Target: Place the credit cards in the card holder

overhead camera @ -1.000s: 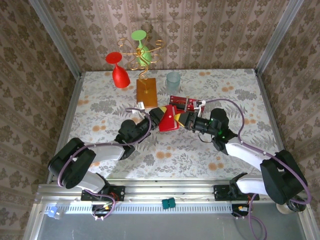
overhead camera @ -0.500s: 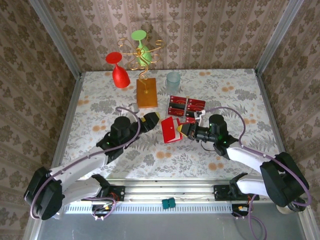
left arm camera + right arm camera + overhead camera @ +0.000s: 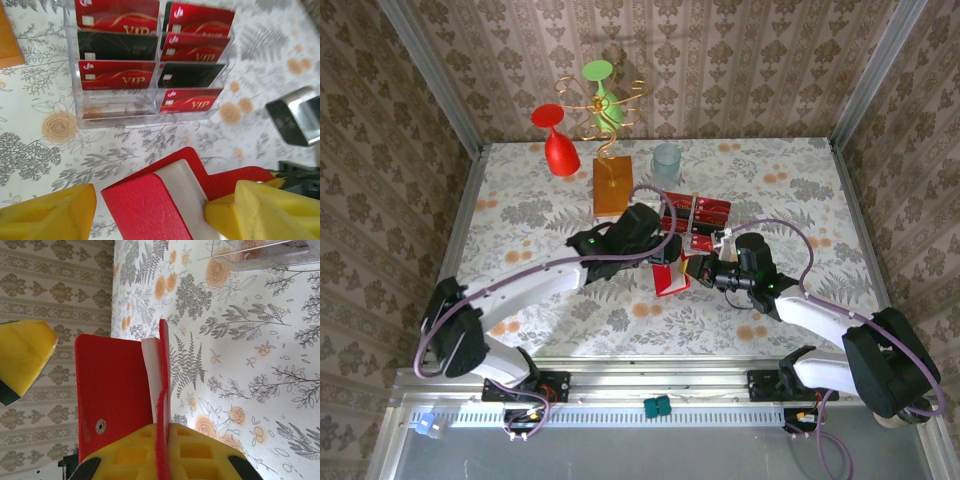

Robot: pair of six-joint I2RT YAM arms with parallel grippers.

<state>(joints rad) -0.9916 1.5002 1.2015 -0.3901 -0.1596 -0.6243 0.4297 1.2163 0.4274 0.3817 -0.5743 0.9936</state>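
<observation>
The card holder (image 3: 670, 279) is a small red wallet with a pale clear pocket, held open above the table. My right gripper (image 3: 162, 452) is shut on its lower edge (image 3: 115, 385). My left gripper (image 3: 155, 217) is open, and its yellow fingers (image 3: 50, 215) straddle the card holder (image 3: 150, 205). The right-hand finger touches the clear pocket. The credit cards (image 3: 117, 75), red and dark with VIP lettering, stand in rows in a clear plastic tray (image 3: 120, 107) just beyond. From above, the credit cards (image 3: 692, 212) lie behind both grippers, with the left gripper (image 3: 665, 250) beside the right gripper (image 3: 688, 270).
An orange wooden block (image 3: 613, 185) stands left of the tray, with a wire stand, a red goblet (image 3: 558, 145) and a green goblet (image 3: 602, 95) behind it. A clear cup (image 3: 666, 158) is at the back. Patterned walls enclose the floral table (image 3: 520, 220).
My left arm swung from the left in over the card holder and its jaws opened wider. The right gripper kept hold of the card holder and drew it slightly nearer.
</observation>
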